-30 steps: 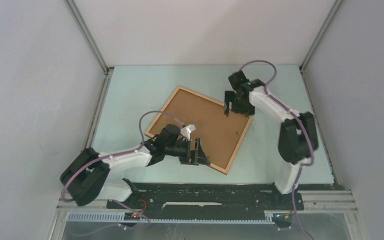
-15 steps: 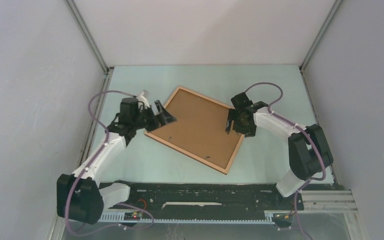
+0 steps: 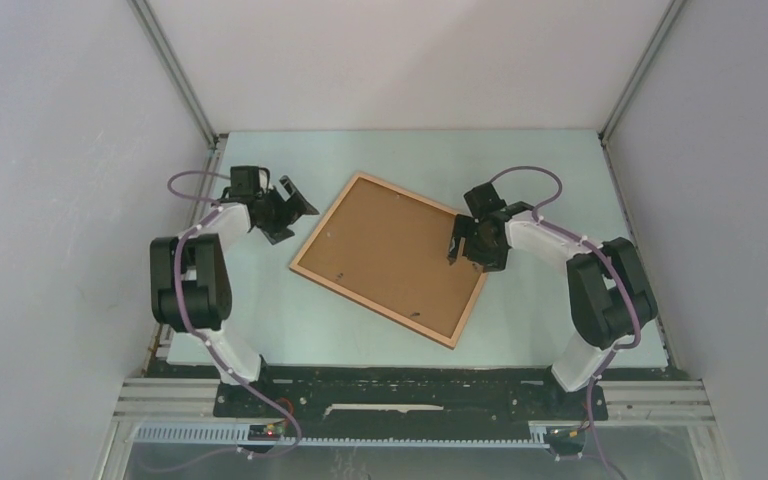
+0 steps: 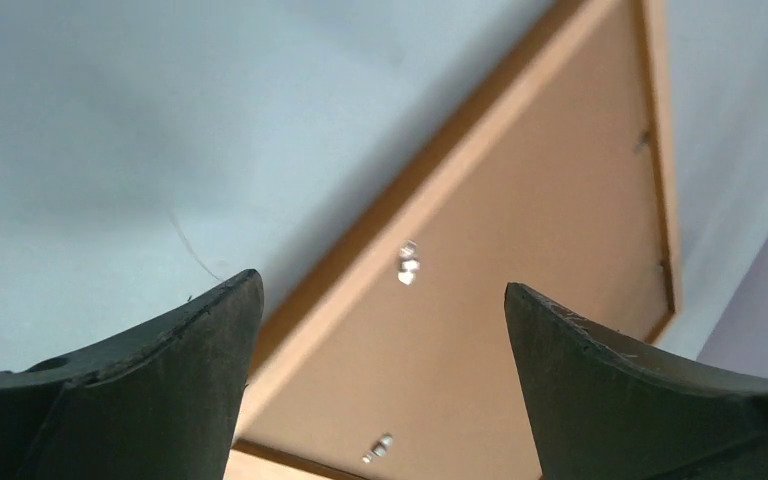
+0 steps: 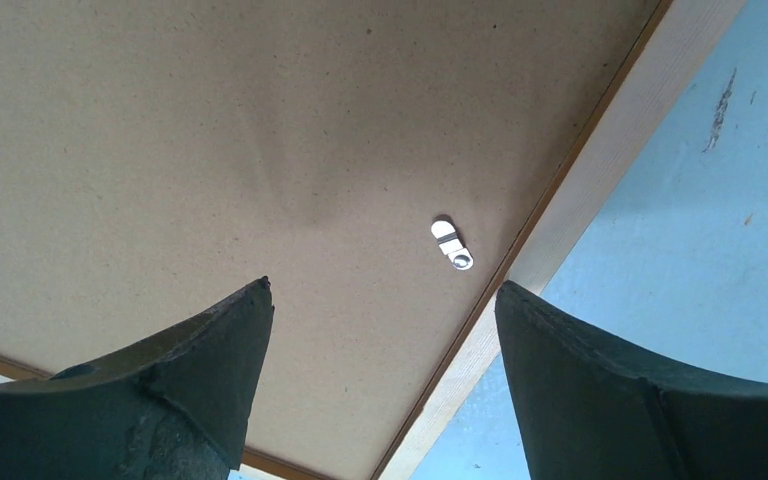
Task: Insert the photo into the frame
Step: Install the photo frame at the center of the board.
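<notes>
The frame (image 3: pixel 390 257) lies back up in the middle of the table, tilted, its brown fibreboard back inside a thin light wood rim. The photo is out of view. My left gripper (image 3: pixel 295 213) hangs open just left of the frame's far-left edge, apart from it; its wrist view has the frame's back (image 4: pixel 540 230) between the spread fingers (image 4: pixel 160 380). Over the frame's right edge my right gripper (image 3: pixel 465 253) also stands open with nothing in it. Below it are the frame's back (image 5: pixel 210 150), the wood rim (image 5: pixel 600 170) and a small metal tab (image 5: pixel 452 245).
Small metal tabs (image 4: pixel 407 262) dot the back panel's edges. The pale green table (image 3: pixel 560 180) is bounded by grey walls with metal corner posts at the far left (image 3: pixel 175 70) and far right. A black rail (image 3: pixel 410 385) runs along the near edge.
My left arm swung off the frame's near part to the far left and folded back beside the frame. My right gripper slid nearer along the right edge. The frame stayed put.
</notes>
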Action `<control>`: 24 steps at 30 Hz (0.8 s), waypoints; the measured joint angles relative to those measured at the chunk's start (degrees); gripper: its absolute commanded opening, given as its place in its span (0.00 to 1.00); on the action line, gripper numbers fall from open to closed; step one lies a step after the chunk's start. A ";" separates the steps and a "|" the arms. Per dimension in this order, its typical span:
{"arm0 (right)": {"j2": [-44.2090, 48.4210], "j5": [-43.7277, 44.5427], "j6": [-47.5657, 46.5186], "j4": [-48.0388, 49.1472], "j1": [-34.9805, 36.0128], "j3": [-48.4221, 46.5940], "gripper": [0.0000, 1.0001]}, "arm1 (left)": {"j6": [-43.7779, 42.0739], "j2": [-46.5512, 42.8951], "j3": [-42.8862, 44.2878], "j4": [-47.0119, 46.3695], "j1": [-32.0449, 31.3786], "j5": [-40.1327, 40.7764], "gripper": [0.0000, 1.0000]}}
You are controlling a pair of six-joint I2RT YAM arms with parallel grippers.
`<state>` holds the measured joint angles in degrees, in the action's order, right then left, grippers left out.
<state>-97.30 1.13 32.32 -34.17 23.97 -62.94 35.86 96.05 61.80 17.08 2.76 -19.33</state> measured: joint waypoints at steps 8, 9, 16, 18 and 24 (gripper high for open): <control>0.00 -0.11 -1.31 0.66 -0.72 0.00 0.89 | 0.55 7.19 0.31 -2.47 3.74 -5.84 0.97; 0.00 0.00 -1.42 0.61 -0.72 0.00 0.89 | 1.20 7.10 -0.79 -3.91 3.74 -6.91 0.97; 3.63 0.28 -1.44 1.36 -2.21 4.24 0.90 | 6.64 3.56 -11.28 -13.60 3.91 -13.25 0.97; 6.08 -0.15 -1.29 1.46 -3.58 7.23 0.89 | 7.85 1.42 -14.84 -15.56 3.89 -14.51 0.97; 7.41 -0.15 -1.46 1.90 -6.88 10.08 0.78 | 9.27 -4.24 -22.84 -17.09 3.89 -17.97 0.97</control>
<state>-89.89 0.97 30.85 -32.27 17.08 -52.86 45.12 91.81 38.96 -0.01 6.66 -37.30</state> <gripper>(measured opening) 0.829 0.972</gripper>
